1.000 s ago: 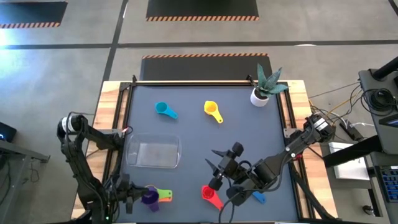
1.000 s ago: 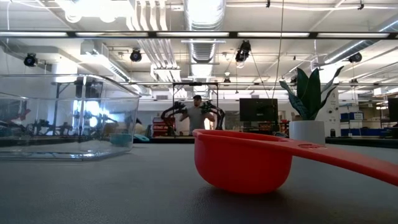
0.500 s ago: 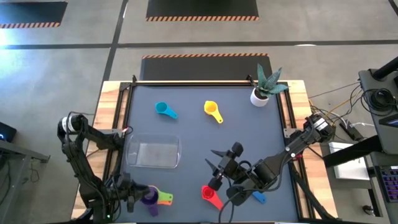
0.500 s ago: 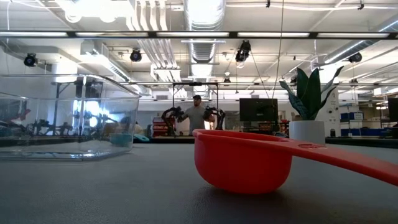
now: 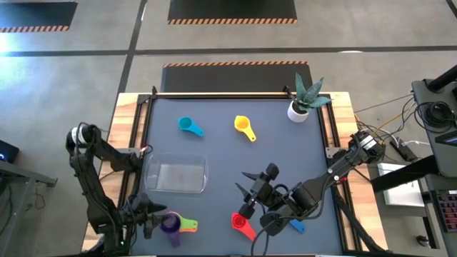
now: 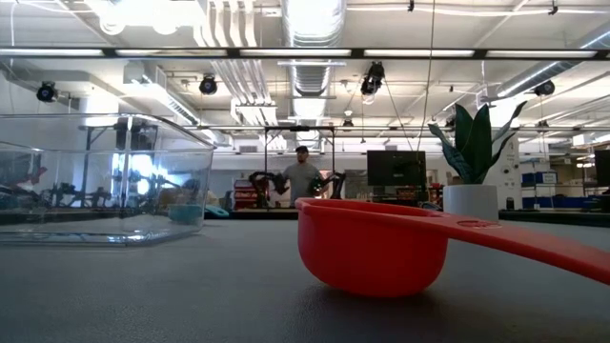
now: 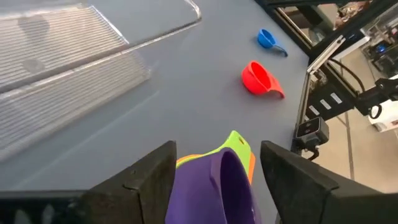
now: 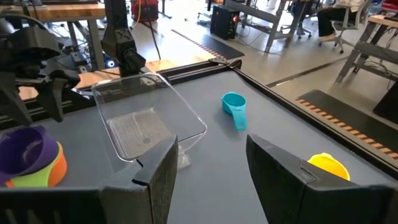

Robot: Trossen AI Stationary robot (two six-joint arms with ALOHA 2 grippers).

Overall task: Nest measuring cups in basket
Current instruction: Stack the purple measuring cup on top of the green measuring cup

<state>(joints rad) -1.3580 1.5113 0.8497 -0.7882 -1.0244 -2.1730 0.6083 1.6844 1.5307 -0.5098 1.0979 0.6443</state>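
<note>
A stack of nested cups, purple (image 7: 214,186) on top over green (image 7: 239,140) and orange (image 7: 250,167), lies near the table's near left (image 5: 178,227). My left gripper (image 5: 152,216) (image 7: 217,148) is open, its fingers on either side of the purple cup. The clear basket (image 5: 175,176) (image 7: 62,68) stands just beyond it. Red cup (image 5: 241,225) (image 6: 372,248), blue cup (image 5: 296,226), cyan cup (image 5: 189,126) and yellow cup (image 5: 244,127) lie on the table. My right gripper (image 5: 250,193) (image 8: 208,186) is open and empty above the table, near the red cup. My left gripper's fingers (image 7: 155,177) stand level on either side of the purple cup's bowl (image 7: 205,180), which rests on the stack. Whether they touch it I cannot tell.
A white pot with a spiky green plant (image 5: 303,100) (image 6: 472,162) stands at the far right corner. Raised rails (image 5: 235,94) edge the mat. A person (image 6: 302,176) stands far off in the room behind.
My left gripper has opened and edged a little toward the table's far side, and the arm's elbow has shifted. The purple cup has shifted a little on the stack; the basket and my right arm have kept still.
</note>
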